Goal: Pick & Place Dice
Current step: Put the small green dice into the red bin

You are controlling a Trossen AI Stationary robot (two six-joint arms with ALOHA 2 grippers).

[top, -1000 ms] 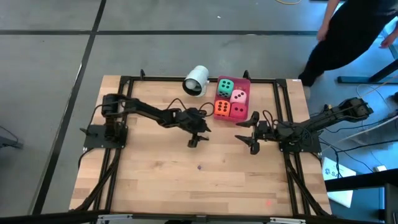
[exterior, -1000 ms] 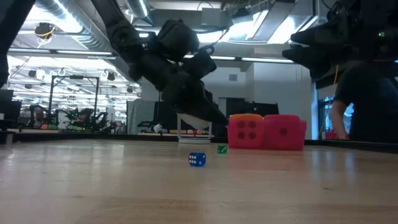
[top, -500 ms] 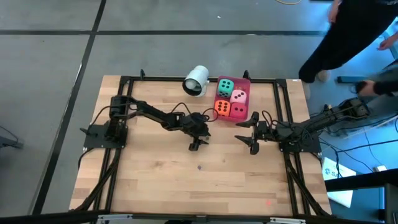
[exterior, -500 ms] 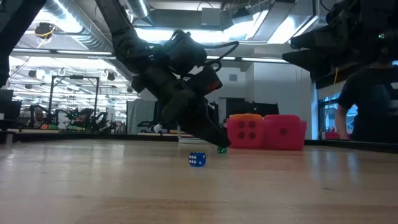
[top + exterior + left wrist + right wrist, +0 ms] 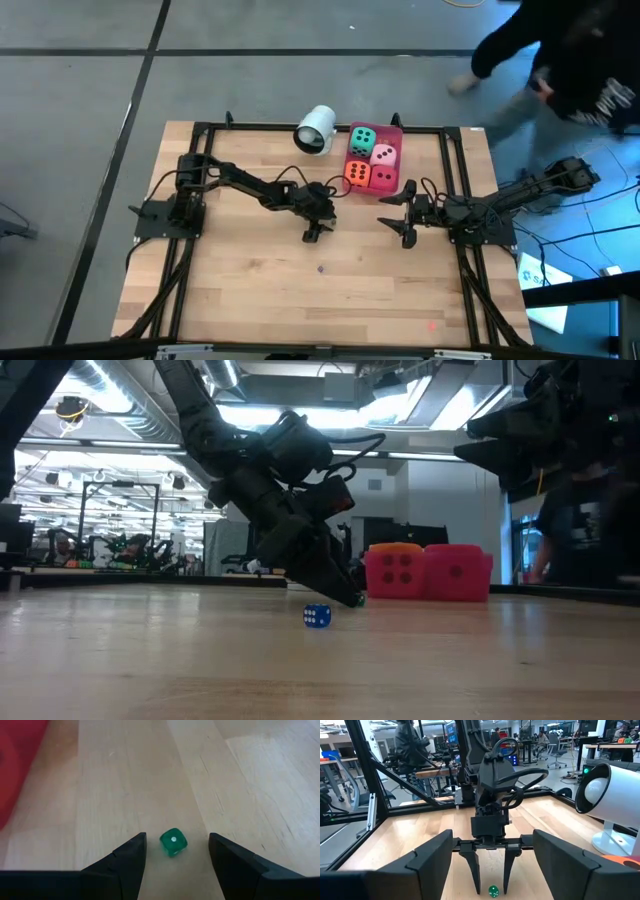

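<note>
High view, table: four big dice sat in the red tray at its far edge.
Left gripper: fingers spread, straddling a small green die mid-table, not yet clamped.
Right gripper: spread, empty, waiting nearby.
Left to do: small blue die untouched.

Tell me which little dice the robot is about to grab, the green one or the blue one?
The small green die. It sits on the table between the open fingers of the left end effector. The small blue die lies apart, with nothing around it.
</note>
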